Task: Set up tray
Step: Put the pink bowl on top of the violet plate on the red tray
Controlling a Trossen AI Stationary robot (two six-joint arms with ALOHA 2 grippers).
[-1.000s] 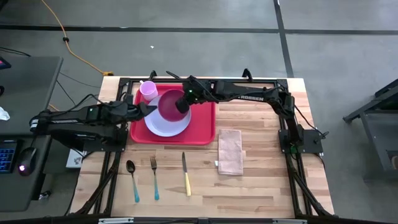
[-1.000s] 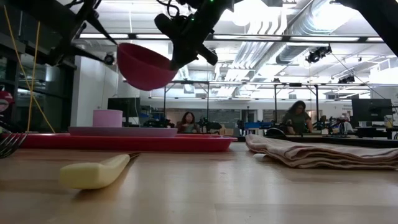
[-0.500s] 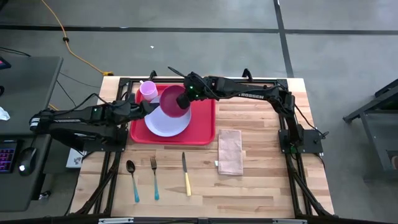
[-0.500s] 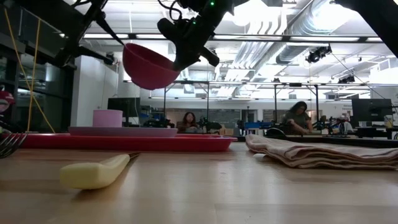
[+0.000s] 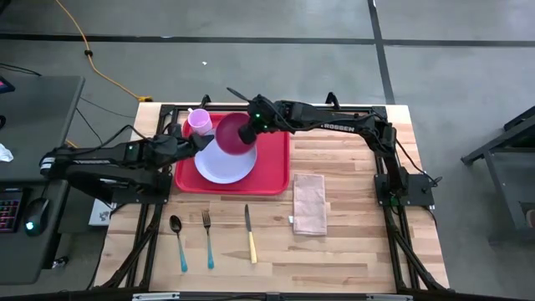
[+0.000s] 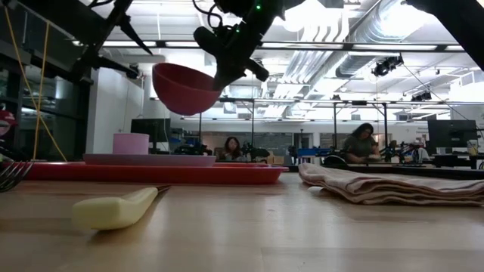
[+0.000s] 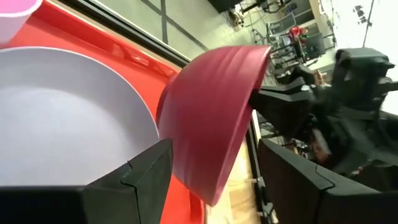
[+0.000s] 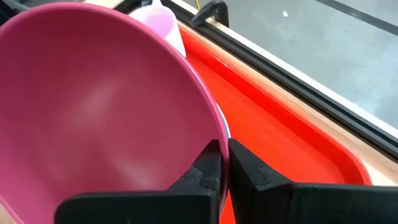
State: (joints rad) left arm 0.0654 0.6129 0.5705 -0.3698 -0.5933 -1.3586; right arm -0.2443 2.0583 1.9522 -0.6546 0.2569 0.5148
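A dark pink bowl (image 5: 232,132) hangs over the far part of the lavender plate (image 5: 224,167), with my right gripper (image 5: 249,134) shut on it. The plate lies flat on the red tray (image 5: 272,177). A pink cup (image 5: 199,122) stands in the tray's far left corner. In the low view the bowl (image 6: 185,87) is well above the plate (image 6: 149,159). My left gripper (image 5: 201,144) is open at the tray's left side. Its fingers point at the bowl's underside (image 7: 208,130), and I see no touch. My right gripper pinches the bowl's rim (image 8: 214,144), one finger (image 8: 202,171) inside the bowl and the other finger (image 8: 252,171) outside it. The fingers come from the table's right, slanting down. The bowl hangs clear of the plate, tilted a little.
A spoon (image 5: 177,242), fork (image 5: 207,238) and yellow-handled knife (image 5: 250,236) lie near the front edge. A folded beige cloth (image 5: 309,203) lies right of the tray. Bare wood lies to the right and front. People sit in the room behind.
My right gripper has carried the bowl a little toward the tray's far edge, still above the plate. The bowl now sits more level than a second ago.
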